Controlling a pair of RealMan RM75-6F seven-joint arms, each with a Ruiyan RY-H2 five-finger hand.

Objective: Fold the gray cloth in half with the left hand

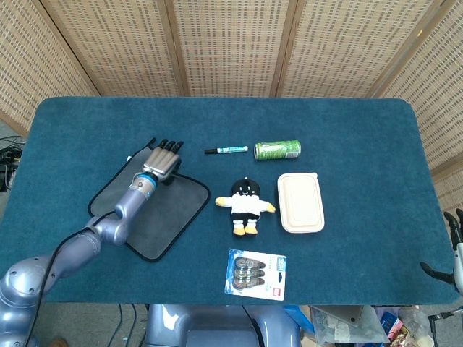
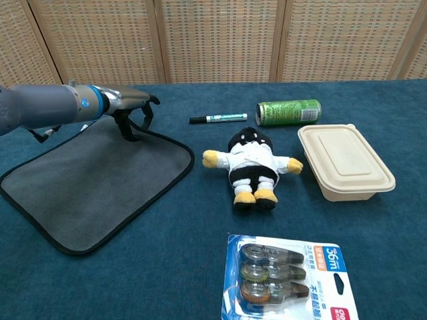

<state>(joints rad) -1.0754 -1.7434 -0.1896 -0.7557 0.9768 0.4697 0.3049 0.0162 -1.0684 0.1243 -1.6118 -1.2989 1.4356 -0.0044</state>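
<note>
The gray cloth (image 1: 148, 204) with black trim lies flat and spread out on the blue table, left of center; the chest view shows the same cloth (image 2: 93, 177). My left hand (image 1: 160, 160) hovers over the cloth's far corner, palm down. In the chest view the left hand (image 2: 130, 107) has its fingers (image 2: 127, 128) hanging down, apart, with the tips at the cloth's far edge. No part of the cloth is lifted. My right hand (image 1: 453, 253) shows only partly at the lower right edge of the head view, off the table, fingers apart and holding nothing.
Right of the cloth are a plush penguin (image 2: 250, 163), a marker (image 2: 218, 119), a green can (image 2: 289, 111) lying on its side, a beige lidded box (image 2: 343, 161) and a pack of correction tapes (image 2: 288, 280). Wicker screens stand behind the table.
</note>
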